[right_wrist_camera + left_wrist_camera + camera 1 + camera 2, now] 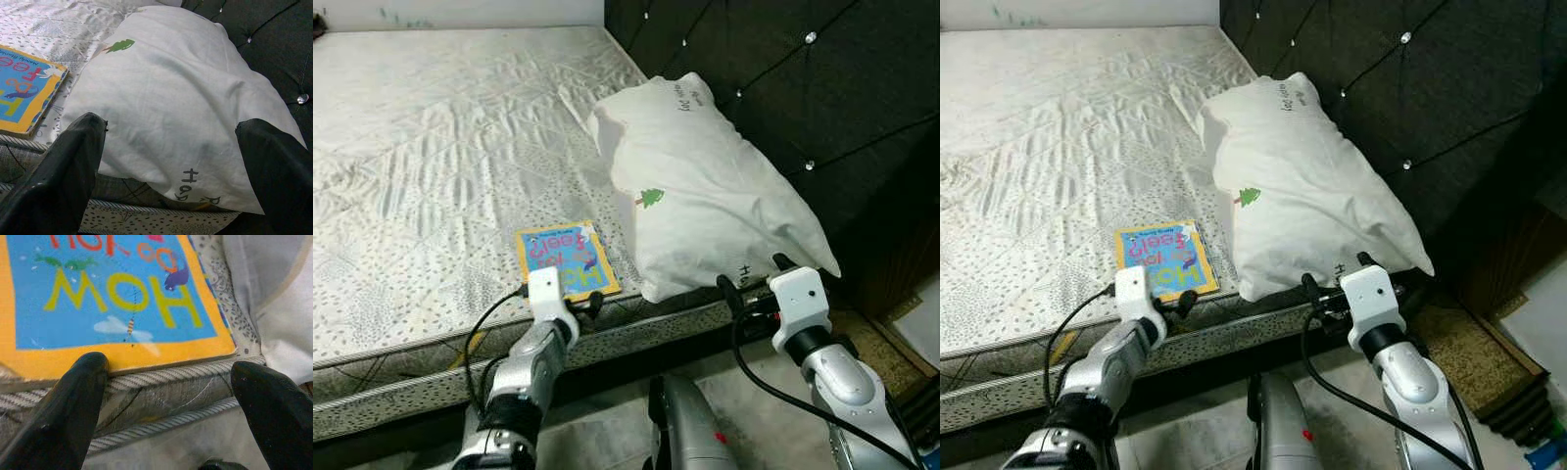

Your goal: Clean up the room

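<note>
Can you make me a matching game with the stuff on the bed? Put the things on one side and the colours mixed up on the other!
Things:
1. book
2. pillow
3. headboard
4. tree picture on the pillow

Colours:
A. white
B. green
C. blue with a yellow border
D. black with shiny studs

Pairs: 1-C, 2-A, 3-D, 4-B
</note>
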### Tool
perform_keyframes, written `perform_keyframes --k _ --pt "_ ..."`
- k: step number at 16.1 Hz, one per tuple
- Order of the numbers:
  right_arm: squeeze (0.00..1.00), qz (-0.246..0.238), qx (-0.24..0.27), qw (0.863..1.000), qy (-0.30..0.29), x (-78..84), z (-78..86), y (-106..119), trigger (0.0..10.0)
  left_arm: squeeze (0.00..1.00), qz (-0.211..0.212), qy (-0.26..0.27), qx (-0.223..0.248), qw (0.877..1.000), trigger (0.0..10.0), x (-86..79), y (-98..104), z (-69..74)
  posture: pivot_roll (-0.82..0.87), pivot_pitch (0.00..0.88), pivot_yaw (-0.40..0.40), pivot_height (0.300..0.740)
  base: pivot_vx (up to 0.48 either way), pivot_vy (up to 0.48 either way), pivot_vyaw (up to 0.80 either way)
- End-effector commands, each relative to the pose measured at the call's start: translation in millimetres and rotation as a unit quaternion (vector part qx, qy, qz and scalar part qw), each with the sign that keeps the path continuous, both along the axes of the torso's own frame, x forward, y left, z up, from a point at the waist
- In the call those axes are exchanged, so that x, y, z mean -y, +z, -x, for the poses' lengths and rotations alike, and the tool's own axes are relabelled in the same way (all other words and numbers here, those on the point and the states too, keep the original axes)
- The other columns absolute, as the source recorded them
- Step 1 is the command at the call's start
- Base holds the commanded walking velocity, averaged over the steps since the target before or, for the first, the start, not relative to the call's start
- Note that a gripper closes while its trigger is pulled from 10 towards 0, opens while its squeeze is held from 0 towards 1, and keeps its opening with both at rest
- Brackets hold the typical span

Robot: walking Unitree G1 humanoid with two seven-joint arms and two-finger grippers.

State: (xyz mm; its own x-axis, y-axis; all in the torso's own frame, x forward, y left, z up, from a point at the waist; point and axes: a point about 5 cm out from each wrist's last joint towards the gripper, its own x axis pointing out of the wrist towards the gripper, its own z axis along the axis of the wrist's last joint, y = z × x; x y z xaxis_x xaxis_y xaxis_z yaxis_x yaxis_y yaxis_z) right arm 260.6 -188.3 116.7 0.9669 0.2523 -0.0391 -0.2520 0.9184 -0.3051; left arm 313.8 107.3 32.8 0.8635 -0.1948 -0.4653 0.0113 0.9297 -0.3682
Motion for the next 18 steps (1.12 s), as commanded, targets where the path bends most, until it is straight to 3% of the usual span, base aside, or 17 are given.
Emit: perform_keyframes --k 1,9,15,18 --pt "0.0 0.003 0.005 1.0 -0.001 1.0 -1.2 2 10.0 1.0 0.003 0.007 -0.017 1.0 10.0 0.1 -3 2.9 -0.19 0.048 -0.08 0.55 0.0 0.0 0.0" --pt "0.0 0.003 0.007 1.0 0.0 0.8 -3.9 3 10.0 1.0 -0.025 -0.057 -0.016 0.998 10.0 17.8 2 11.9 -0.19 0.048 -0.081 0.55 0.0 0.0 0.0" --pt "0.0 0.013 0.005 1.0 0.003 5.6 -2.5 2 10.0 1.0 -0.042 -0.009 -0.018 0.999 10.0 -2.9 3 15.8 -0.19 0.05 -0.082 0.55 0.0 0.0 0.0" --pt "0.0 0.018 0.008 1.0 0.003 8.3 -4.0 4 10.0 1.0 -0.047 0.001 -0.02 0.999 10.0 -10.1 7 4.6 -0.19 0.048 -0.081 0.55 0.0 0.0 0.0"
